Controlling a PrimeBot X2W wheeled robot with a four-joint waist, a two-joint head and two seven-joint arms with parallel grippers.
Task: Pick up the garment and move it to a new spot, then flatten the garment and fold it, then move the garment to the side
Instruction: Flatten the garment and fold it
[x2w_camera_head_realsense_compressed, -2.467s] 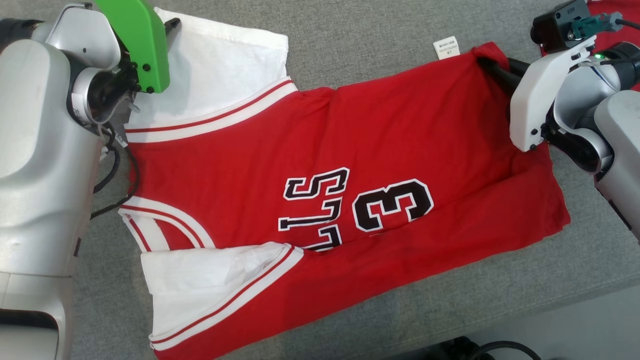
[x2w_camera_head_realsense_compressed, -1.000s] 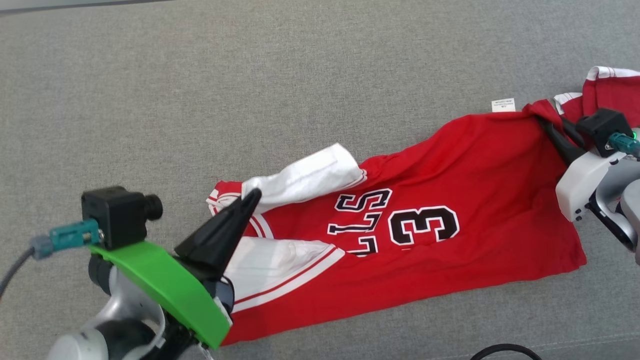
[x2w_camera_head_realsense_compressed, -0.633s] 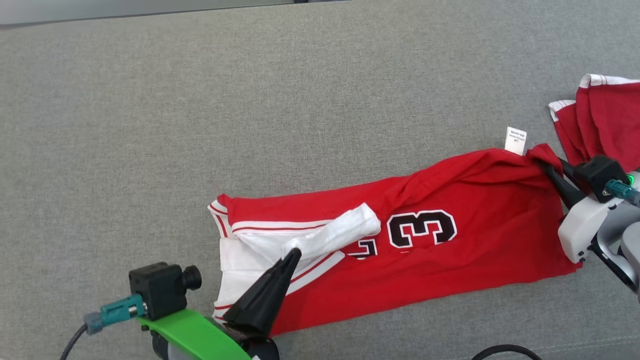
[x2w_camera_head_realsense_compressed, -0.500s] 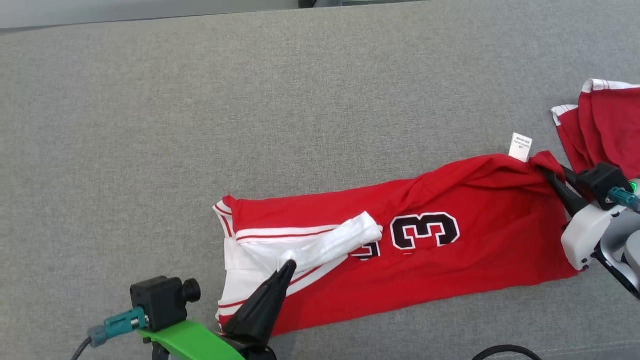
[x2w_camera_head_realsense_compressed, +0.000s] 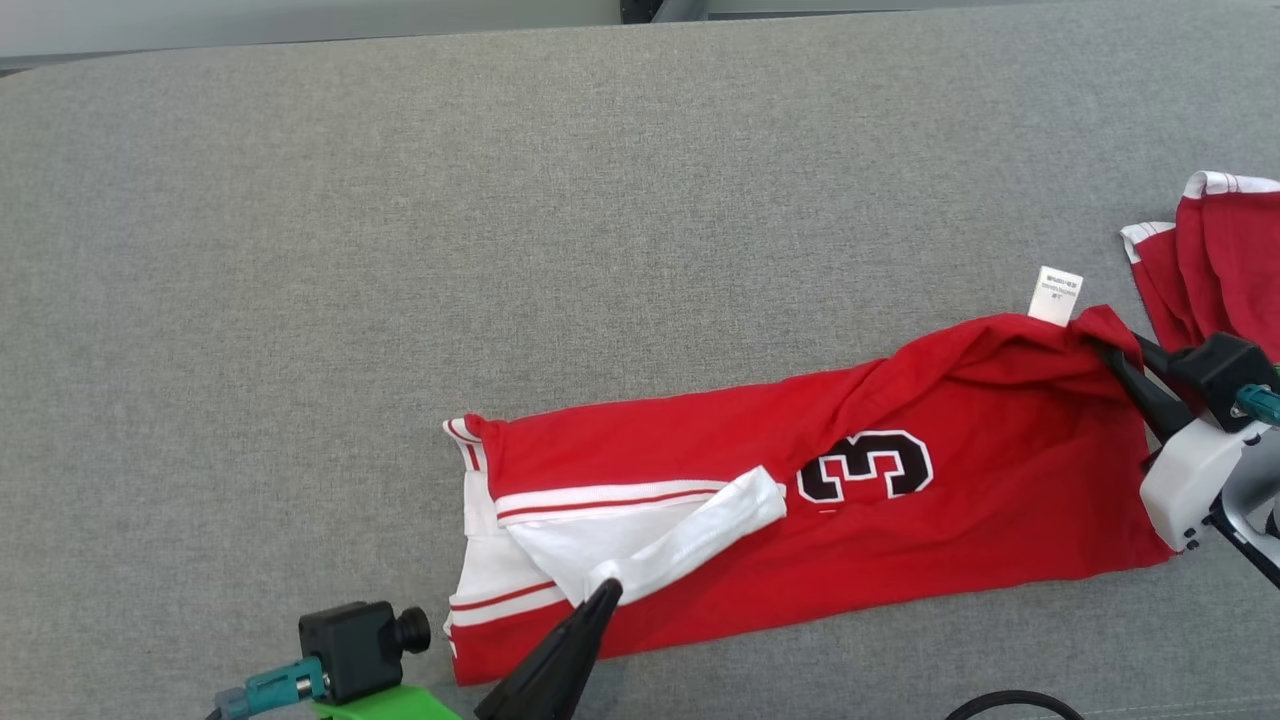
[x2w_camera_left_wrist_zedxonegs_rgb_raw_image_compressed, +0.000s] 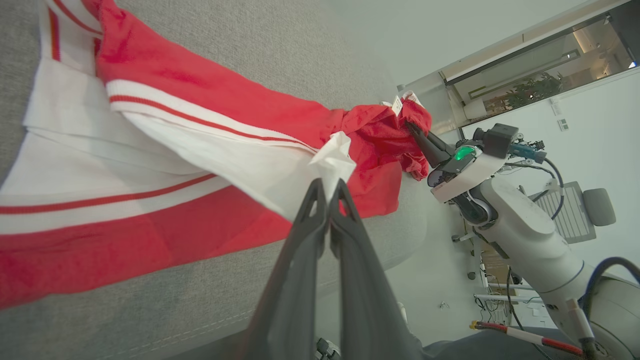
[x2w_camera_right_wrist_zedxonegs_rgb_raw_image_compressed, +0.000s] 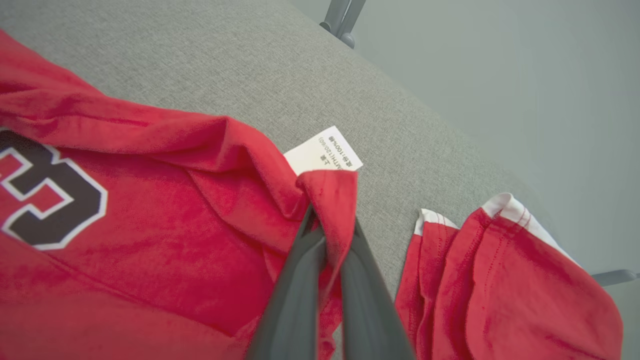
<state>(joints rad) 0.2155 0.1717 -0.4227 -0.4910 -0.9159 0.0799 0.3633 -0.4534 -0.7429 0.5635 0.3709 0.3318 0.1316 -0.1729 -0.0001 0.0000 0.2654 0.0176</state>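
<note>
- Red knit jersey with white sleeves and a black numeral 3 (x2w_camera_head_realsense_compressed: 950, 520): lies as a long band on the grey woven padded surface (x2w_camera_head_realsense_compressed: 500, 250), right of centre in the head view; the lettering beside the numeral is covered by a folded-over white sleeve
- Left gripper (x2w_camera_head_realsense_compressed: 607, 588): dark tapered fingers pressed together, pinching the tip of that white sleeve; its body is cut off by the lower edge
- Right gripper (x2w_camera_head_realsense_compressed: 1097, 349): jaws closed on a bunched red corner of the jersey, just beside a small white care label (x2w_camera_head_realsense_compressed: 1057, 295) whose print is too small to read
- Second red garment with white trim (x2w_camera_head_realsense_compressed: 1225, 260): folded in layers, cut off at the right edge
- Black cable (x2w_camera_head_realsense_compressed: 1010, 700): curved arc, partly out of frame
</note>
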